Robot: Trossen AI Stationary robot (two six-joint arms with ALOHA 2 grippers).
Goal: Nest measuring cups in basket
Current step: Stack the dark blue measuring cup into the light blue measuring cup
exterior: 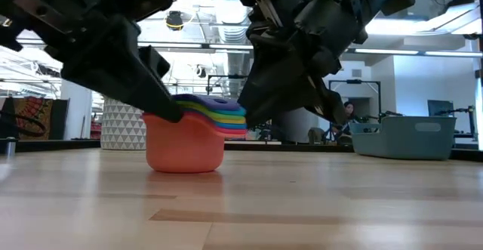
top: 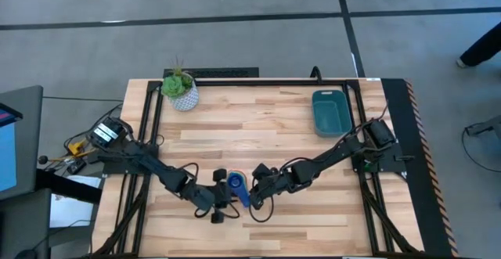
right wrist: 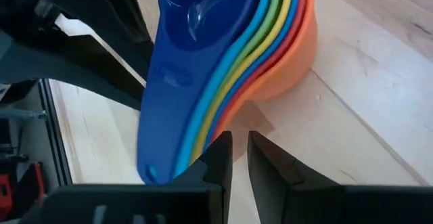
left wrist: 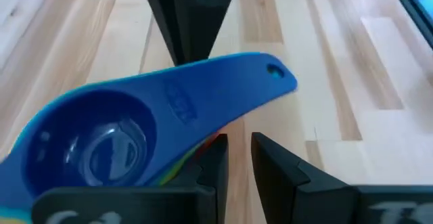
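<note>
The measuring cups (exterior: pixel 189 140) stand nested in one stack near the table's near edge, the orange one (right wrist: pixel 298 48) at the bottom on the wood and the blue one (left wrist: pixel 101 143) on top. Their handles (right wrist: pixel 183 136) fan out together toward the near edge. My left gripper (top: pixel 218 199) is at the stack's left and my right gripper (top: pixel 257 191) at its right. Each is shut to a narrow slit with nothing between the fingers (left wrist: pixel 237 149) (right wrist: pixel 238 146). The teal basket (top: pixel 331 110) stands apart at the far right. My left gripper comes in low from the table's left. One finger (exterior: pixel 162 103) lies against the stack's left side just under the rims (exterior: pixel 177 115); whether it presses there I cannot tell. My right gripper comes from the right, slanting down. The outer side of a finger (exterior: pixel 253 110) meets the handles' right edge (exterior: pixel 235 125). The stack stays on the table.
A white pot with a green plant (top: pixel 182 91) stands at the far left. Bare wood lies between the stack and the basket (exterior: pixel 404 137). Black frame rails (top: pixel 149 118) run along the table's left and right sides.
</note>
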